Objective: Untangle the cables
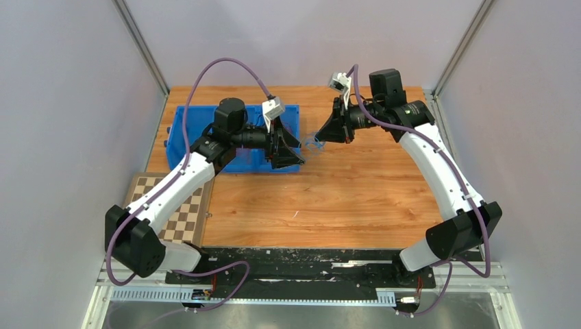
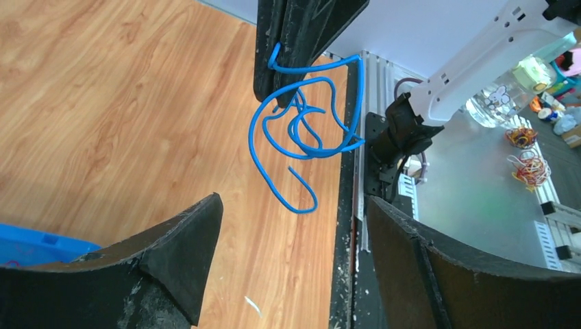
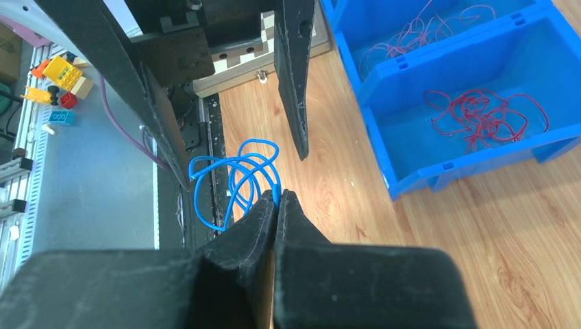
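Far left, a chessboard [image 1: 171, 212] lies at the table [image 1: 342, 199] edge. Beyond it sits a blue bin [image 1: 179, 130]. The right wrist view shows loose red wires [image 3: 479, 113] in its compartments.

Left pincer [image 1: 291, 147] hangs over the bin's right end, jaws spread wide, nothing between them. It points toward the right pincer.

Cable [image 1: 314, 142], blue and thin, is bunched in tangled loops. It is held off the wood, in the gap between the two pincers. In the left wrist view the cable [image 2: 305, 152] dangles beyond the left fingertips, clear of both pads.

Right pincer [image 1: 327, 130] has its jaws pressed tight together, nipping one strand at the tips. From its own camera the cable [image 3: 259, 142] loops out just past the fingertips, toward the left pincer.
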Robot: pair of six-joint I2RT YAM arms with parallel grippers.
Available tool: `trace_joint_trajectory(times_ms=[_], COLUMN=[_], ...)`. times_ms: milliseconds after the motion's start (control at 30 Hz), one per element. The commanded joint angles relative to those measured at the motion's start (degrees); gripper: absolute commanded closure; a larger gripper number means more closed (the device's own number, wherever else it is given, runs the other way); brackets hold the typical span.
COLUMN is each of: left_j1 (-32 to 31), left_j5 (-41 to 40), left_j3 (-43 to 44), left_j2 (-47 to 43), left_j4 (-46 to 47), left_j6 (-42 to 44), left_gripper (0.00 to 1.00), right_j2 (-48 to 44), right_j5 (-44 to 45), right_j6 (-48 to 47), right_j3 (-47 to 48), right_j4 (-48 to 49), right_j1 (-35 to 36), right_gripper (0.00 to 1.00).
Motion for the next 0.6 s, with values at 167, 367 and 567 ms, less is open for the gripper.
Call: trace_joint_trajectory(times_ms=[167, 367, 567], left_j1=[-0.53, 10.43, 27.02], left_j5=[-3.08, -0.59, -0.97], left_j3=[3.40, -4.15, -4.70], left_j2=[2.82, -4.09, -9.26], left_j4=[5.24, 3.57, 2.79], left_j6=[-4.80, -9.21, -13.39], left_gripper=[0.63, 1.00, 1.00], right_j2=[-3.04, -4.71, -4.39], right_j5=[0.55, 2.01, 3.32], right_j6=[0.63, 1.11, -0.20], right_j3=[-3.08, -7.22, -11.01], right_j4=[2.83, 2.82, 2.81], right_j1=[-1.15, -12.20, -23.37], right_gripper=[1.00, 0.99, 0.98])
